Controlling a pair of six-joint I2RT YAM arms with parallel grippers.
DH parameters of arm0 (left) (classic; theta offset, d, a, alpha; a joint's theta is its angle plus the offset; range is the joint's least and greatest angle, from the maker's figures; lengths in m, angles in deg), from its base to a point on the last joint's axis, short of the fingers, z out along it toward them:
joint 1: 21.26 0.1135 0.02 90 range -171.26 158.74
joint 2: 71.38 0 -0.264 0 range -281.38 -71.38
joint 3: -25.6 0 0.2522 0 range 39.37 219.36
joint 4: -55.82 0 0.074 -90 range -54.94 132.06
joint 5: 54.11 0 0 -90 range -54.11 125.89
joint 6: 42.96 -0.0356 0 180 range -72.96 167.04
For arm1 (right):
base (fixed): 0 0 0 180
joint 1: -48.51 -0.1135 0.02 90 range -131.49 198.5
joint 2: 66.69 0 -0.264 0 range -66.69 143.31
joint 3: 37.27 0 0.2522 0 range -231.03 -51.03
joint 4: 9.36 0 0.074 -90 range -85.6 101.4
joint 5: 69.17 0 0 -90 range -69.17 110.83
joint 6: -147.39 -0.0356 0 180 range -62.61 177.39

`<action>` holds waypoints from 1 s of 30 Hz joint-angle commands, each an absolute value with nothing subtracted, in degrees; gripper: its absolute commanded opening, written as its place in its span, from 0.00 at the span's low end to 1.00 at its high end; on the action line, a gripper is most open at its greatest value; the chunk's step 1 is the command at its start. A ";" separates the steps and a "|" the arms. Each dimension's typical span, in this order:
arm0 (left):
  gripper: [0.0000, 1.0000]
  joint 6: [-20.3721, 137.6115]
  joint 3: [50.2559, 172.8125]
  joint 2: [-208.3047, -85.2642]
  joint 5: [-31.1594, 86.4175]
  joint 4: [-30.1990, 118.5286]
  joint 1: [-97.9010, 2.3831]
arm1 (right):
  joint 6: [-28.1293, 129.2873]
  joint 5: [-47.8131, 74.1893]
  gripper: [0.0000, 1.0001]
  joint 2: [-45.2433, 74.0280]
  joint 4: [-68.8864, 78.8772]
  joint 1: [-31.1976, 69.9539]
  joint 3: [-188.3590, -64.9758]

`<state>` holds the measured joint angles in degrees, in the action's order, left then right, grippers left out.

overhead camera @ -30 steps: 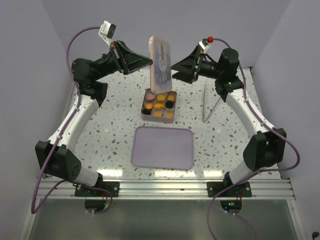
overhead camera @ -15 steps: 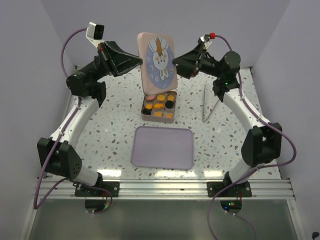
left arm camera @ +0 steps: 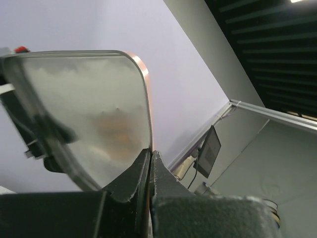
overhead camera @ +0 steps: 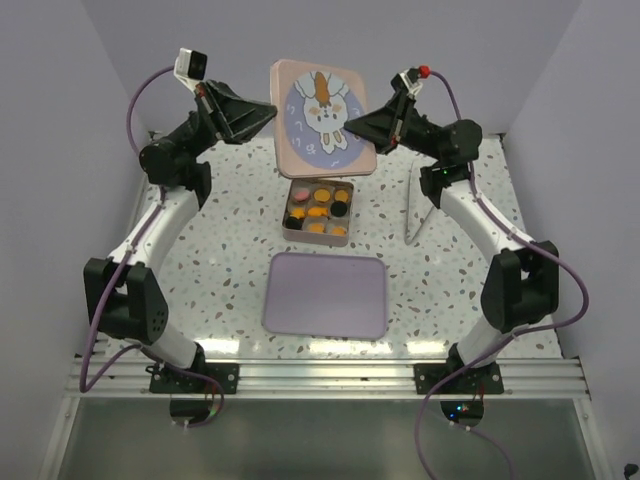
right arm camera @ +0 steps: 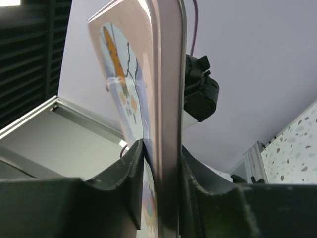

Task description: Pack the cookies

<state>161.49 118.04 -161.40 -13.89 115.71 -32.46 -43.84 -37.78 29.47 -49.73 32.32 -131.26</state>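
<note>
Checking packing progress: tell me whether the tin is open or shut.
Open. The left gripper and right gripper hold the lid in the air above the tin; the cookies lie uncovered inside.

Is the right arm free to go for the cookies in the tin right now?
Probably not: the right hand is clamped on the lid, held up together with the left hand. The cookies lie uncovered in the tin, but it must let go first.
</note>
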 commanded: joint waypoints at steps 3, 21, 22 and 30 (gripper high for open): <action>0.10 164.20 115.14 -162.26 -12.71 127.58 -30.67 | -44.99 -37.63 0.14 25.86 -55.01 31.63 -129.17; 0.74 141.90 98.08 -157.34 -19.30 99.66 -29.52 | -26.99 -31.38 0.00 18.92 -26.63 31.72 -126.45; 0.77 137.18 97.99 -156.90 -19.57 93.28 -29.43 | -26.46 -30.68 0.00 18.74 -25.49 31.72 -126.18; 1.00 116.18 95.88 -154.35 -16.06 68.03 -26.54 | -15.49 -22.60 0.00 19.00 -4.87 32.86 -126.96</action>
<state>130.39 96.29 -156.02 -17.67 82.79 -28.33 -23.27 -27.94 19.92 -17.34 32.21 -125.66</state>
